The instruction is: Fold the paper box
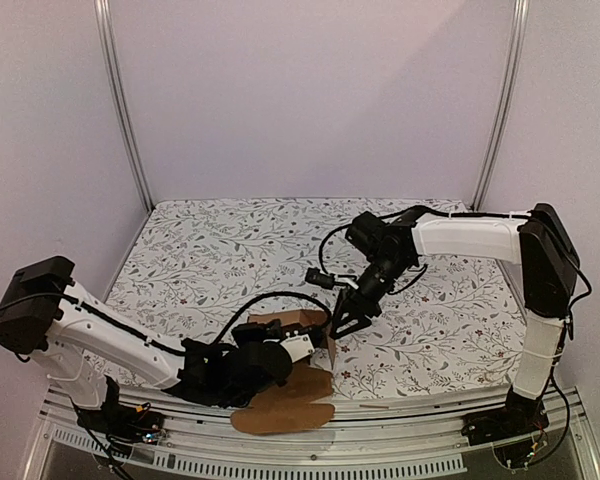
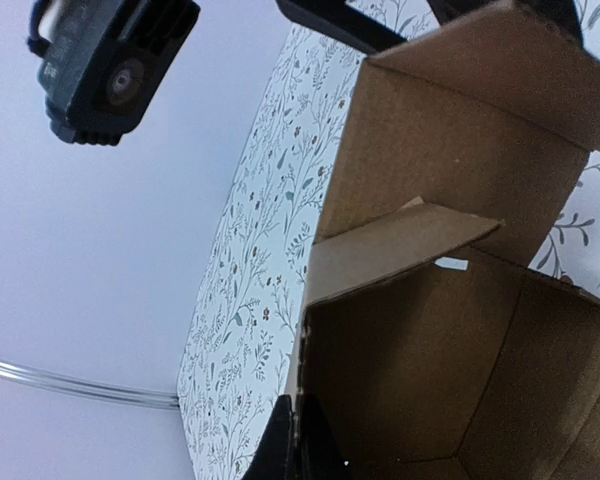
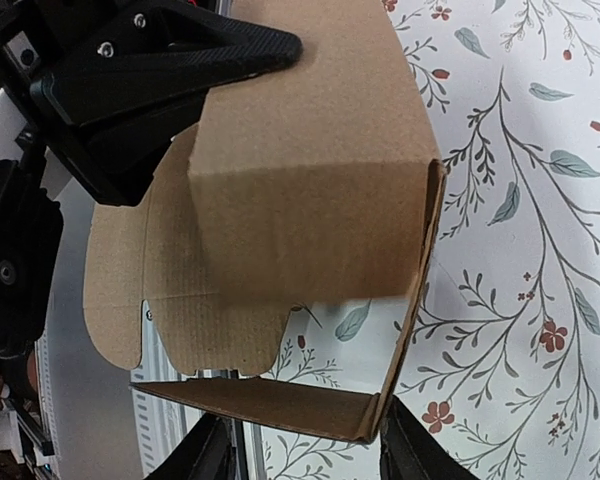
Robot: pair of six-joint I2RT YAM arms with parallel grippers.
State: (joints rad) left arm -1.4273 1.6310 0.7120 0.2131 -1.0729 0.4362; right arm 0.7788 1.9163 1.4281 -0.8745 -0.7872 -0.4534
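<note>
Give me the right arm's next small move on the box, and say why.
Probably close the right gripper on the cardboard edge that sits between its parted fingers. The paper box is open with its flaps unfolded, and the left gripper pinches another wall. A second hold would likely steady the box so a flap can be folded in.

paper box (image 3: 310, 150): plain brown | table cover (image 1: 230, 240): white, floral print | wall (image 1: 310, 100): pale lilac
</note>
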